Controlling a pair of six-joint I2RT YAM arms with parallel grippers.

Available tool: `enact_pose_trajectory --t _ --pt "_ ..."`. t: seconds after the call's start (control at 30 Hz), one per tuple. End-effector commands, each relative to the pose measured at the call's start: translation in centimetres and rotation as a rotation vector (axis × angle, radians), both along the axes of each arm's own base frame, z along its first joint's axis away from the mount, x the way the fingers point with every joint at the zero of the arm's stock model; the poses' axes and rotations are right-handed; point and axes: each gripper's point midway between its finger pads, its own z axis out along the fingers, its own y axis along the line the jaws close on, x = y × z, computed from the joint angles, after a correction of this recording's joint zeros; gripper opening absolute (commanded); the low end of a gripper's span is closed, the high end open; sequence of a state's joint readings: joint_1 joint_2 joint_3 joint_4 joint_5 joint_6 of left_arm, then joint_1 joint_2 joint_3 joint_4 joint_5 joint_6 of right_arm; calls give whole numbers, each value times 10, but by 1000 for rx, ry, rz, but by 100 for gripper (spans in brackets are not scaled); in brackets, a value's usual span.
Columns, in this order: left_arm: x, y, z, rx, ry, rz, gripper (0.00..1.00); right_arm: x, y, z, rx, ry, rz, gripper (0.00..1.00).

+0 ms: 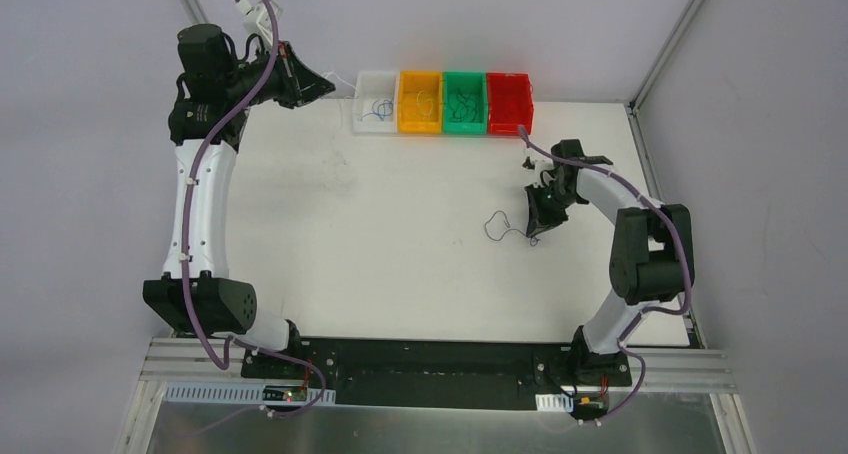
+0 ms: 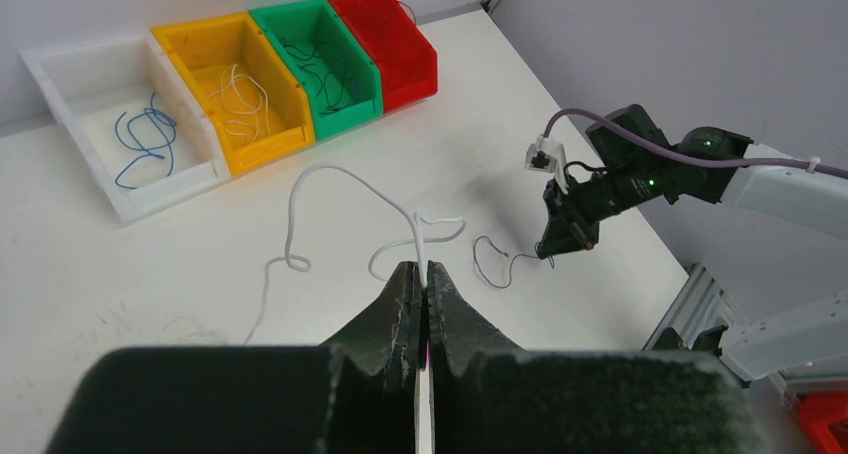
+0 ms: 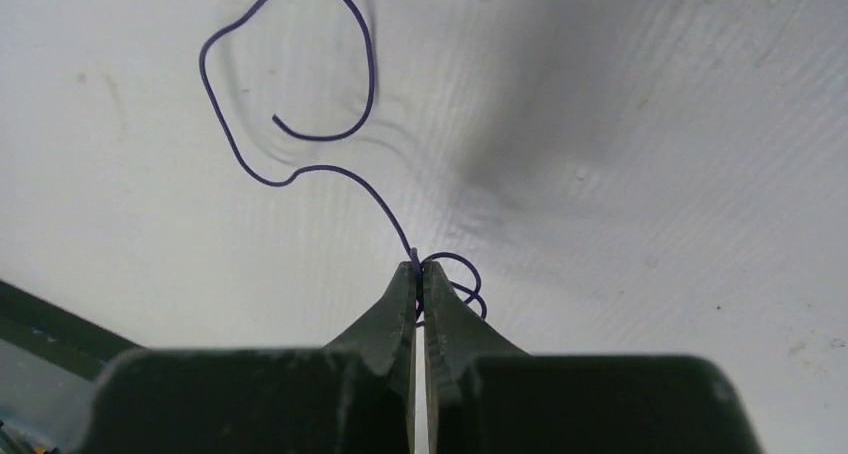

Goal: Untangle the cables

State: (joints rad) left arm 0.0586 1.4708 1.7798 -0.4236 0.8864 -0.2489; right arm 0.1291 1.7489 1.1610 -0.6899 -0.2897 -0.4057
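Note:
My left gripper (image 2: pixel 422 267) is shut on a white cable (image 2: pixel 330 172), which loops down from its tips onto the table. In the top view this gripper (image 1: pixel 325 86) hangs at the back left, next to the white bin. A thin dark blue cable (image 3: pixel 300 169) lies curled on the table, and my right gripper (image 3: pixel 419 266) is shut on its small looped end. From above, the right gripper (image 1: pixel 534 234) sits low at the table's right side, with the dark cable (image 1: pixel 497 224) trailing to its left.
Four bins stand in a row at the back: white (image 1: pixel 378 73) with a blue cable (image 2: pixel 140 144), yellow (image 1: pixel 420 73) with a white one, green (image 1: pixel 464 73) with dark ones, and red (image 1: pixel 508 75). The right table edge (image 1: pixel 640 154) is close to the right arm.

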Motion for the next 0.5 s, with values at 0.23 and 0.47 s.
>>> enact_pose_trajectory --t 0.23,0.47 --pt "-23 -26 -61 -48 167 -85 0 73 61 152 380 -375 -33 0" --pt "-49 -68 -101 -18 247 -216 0 174 81 220 484 -657 -166 0"
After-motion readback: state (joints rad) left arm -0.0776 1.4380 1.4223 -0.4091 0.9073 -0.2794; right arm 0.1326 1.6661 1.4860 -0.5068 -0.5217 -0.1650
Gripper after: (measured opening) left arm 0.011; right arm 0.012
